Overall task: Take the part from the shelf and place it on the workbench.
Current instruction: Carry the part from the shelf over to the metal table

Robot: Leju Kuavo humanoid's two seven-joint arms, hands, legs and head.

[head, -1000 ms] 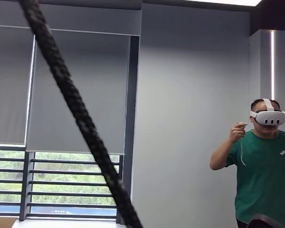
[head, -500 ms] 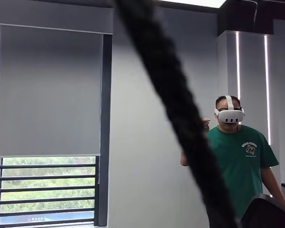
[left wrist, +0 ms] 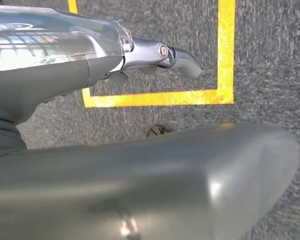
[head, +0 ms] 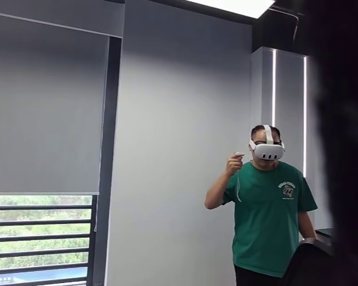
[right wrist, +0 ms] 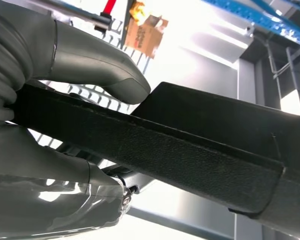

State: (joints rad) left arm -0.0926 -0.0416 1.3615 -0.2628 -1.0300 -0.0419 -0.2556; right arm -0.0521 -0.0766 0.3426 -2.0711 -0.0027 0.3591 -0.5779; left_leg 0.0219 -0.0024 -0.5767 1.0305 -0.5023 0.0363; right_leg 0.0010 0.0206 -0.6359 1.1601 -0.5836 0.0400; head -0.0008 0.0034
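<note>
Before a grey wall (head: pixel 177 149), the right hand (right wrist: pixel 65 125) grips a black part (right wrist: pixel 201 145).

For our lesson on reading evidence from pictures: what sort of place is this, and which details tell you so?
Probably an indoor robot test lab or workshop. A person wears a white headset, yellow tape marks out a zone on grey carpet, and blue shelving with a cardboard box stands behind.
</note>
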